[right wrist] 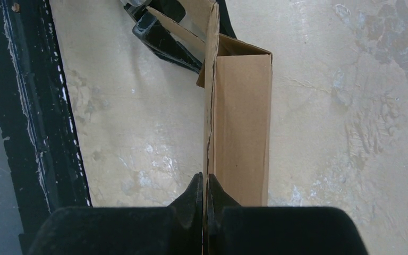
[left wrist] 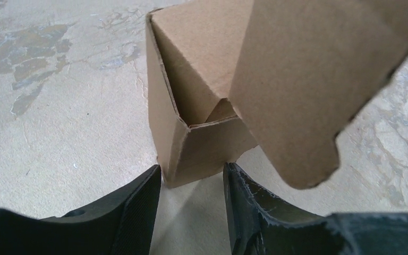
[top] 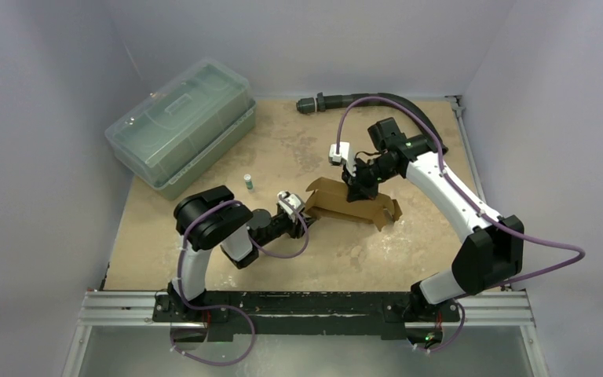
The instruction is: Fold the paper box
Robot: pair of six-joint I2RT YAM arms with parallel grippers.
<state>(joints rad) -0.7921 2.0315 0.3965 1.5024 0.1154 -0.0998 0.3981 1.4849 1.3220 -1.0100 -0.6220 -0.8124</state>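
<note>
Top external view: tan table (top: 408, 251), mottled and scuffed, closed in by plain pale walls (top: 322, 39) on three sides. Metal rail (top: 306, 308) along near edge, carrying both arm bases. Clear greenish lidded bin (top: 180, 126) at far left corner; small white-capped vial (top: 248, 183) near it; black hose (top: 377, 100) along far edge.

Paper box (top: 353, 206): plain brown cardboard, lying on its side at mid-table, between the two arms. Formed into a long rectangular tube, long axis running left to right. Left end open and hollow, as seen from left wrist; creased side flap bent outward there, and a large flap with a rounded corner hanging out over the opening. Right end also showing a flap out.

Left gripper (left wrist: 191, 169): jaws roughly half apart, set at lower edge of the open left end, one fingertip to each side of the bottom corner. Actual contact with cardboard: cannot tell.

Right gripper (right wrist: 205, 186): jaws fully closed, pinching a thin upright cardboard panel edge-on along one long edge of the tube, as seen from right wrist.
</note>
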